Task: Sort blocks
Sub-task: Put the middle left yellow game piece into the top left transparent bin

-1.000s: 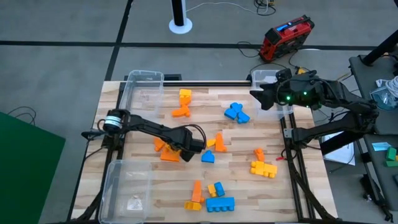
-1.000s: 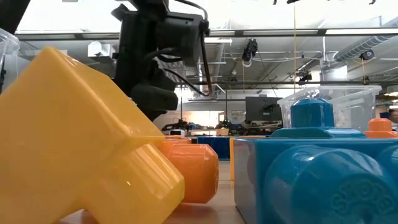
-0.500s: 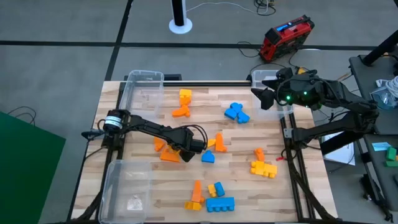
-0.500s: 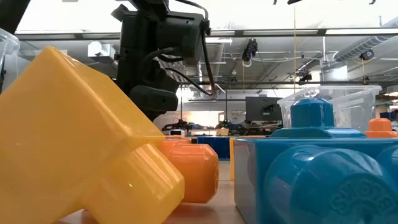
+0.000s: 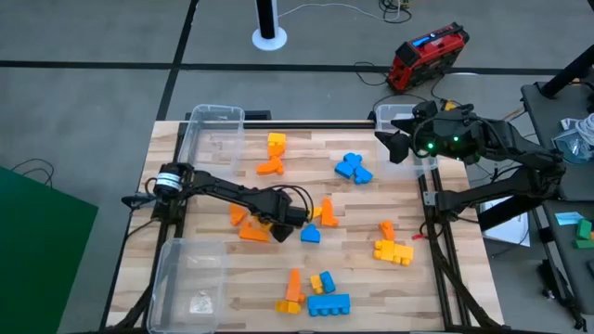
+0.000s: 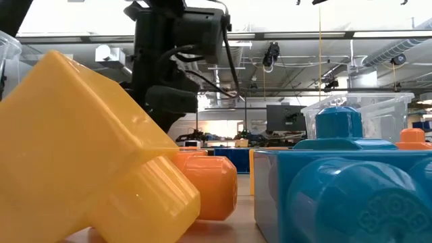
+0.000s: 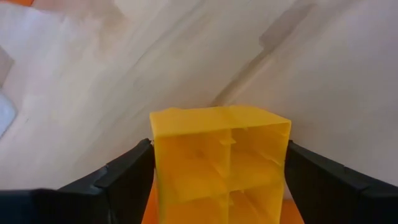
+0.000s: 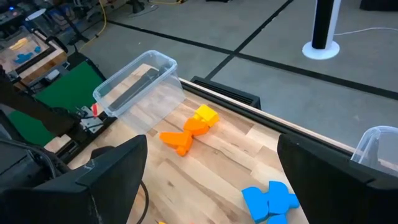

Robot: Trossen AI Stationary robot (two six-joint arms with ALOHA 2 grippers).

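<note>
Blue, orange and yellow blocks lie scattered on the wooden table (image 5: 213, 190). My left gripper (image 5: 303, 215) reaches to the table's middle and is shut on a small yellow block (image 7: 221, 162), whose hollow underside faces the wrist camera. Beside it lie an orange block (image 5: 328, 213) and a blue block (image 5: 311, 234). In the low view the left gripper (image 6: 172, 101) hangs behind a big yellow block (image 6: 88, 155). My right gripper (image 8: 227, 186) hovers open by the table's far right corner (image 5: 397, 147), nothing between its fingers. My left gripper pinches the yellow block between its two fingers, one on each opposite side wall (image 7: 163, 168). The fingers slant down toward the table. Whether the block is clear of the table, I cannot tell.
Clear bins stand at the far left (image 5: 212, 134), near left (image 5: 190, 278) and far right (image 5: 394, 116). More blocks lie far left (image 5: 274, 153), far right (image 5: 353, 167), near right (image 5: 392, 249) and near middle (image 5: 316, 297). An orange block (image 5: 249, 228) lies under the left arm.
My left gripper has risen a little and shifted slightly toward the table's right edge.
</note>
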